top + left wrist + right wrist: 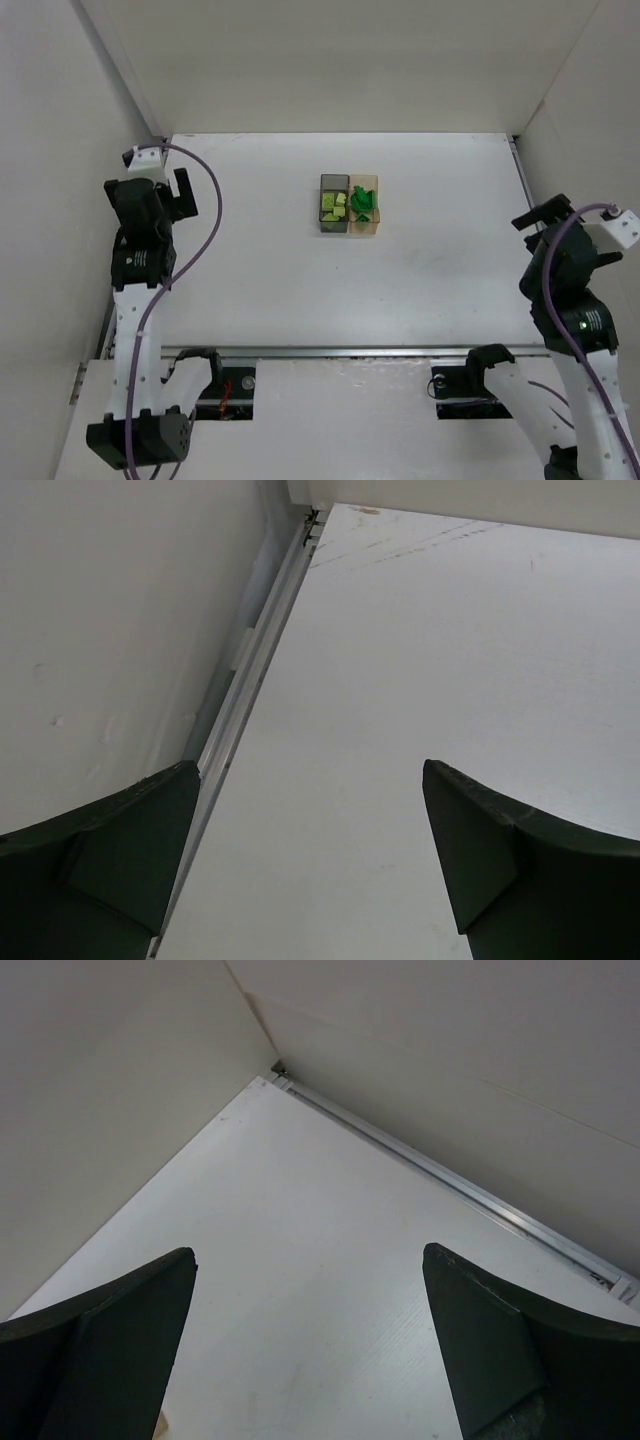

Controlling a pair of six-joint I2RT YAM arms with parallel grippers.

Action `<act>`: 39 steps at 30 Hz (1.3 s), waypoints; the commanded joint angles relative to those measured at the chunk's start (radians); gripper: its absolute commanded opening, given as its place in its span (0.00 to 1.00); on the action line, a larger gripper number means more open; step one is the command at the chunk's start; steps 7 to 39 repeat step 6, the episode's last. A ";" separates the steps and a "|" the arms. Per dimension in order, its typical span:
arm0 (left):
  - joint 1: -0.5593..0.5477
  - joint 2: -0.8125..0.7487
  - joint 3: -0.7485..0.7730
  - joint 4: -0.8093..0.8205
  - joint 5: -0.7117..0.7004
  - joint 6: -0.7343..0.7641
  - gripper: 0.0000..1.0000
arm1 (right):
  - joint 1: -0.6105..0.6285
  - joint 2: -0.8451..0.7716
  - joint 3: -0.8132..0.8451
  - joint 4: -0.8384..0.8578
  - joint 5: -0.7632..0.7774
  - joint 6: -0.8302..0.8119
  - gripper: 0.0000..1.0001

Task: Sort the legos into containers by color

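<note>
With the legos seen sorted inside the containers, well apart from the left gripper and right gripper, both held wide and empty, spills could be caused by a careless inward sweep.

top cam: high behind the arms, looking down at the whole table
left wrist: low, close, past its fingers toward far-left corner
right wrist: same, probably far-right corner
shared: table surface, walls and metal edge rail
</note>
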 commanded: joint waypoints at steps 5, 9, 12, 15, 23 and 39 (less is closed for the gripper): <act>0.004 -0.210 -0.122 -0.025 0.093 0.029 0.99 | 0.003 -0.172 0.015 -0.023 -0.200 -0.086 1.00; 0.004 -0.232 -0.136 -0.016 0.094 0.029 0.99 | 0.003 -0.186 0.015 -0.023 -0.226 -0.102 1.00; 0.004 -0.232 -0.136 -0.016 0.094 0.029 0.99 | 0.003 -0.186 0.015 -0.023 -0.226 -0.102 1.00; 0.004 -0.232 -0.136 -0.016 0.094 0.029 0.99 | 0.003 -0.186 0.015 -0.023 -0.226 -0.102 1.00; 0.004 -0.232 -0.136 -0.016 0.094 0.029 0.99 | 0.003 -0.186 0.015 -0.023 -0.226 -0.102 1.00; 0.004 -0.232 -0.136 -0.016 0.094 0.029 0.99 | 0.003 -0.186 0.015 -0.023 -0.226 -0.102 1.00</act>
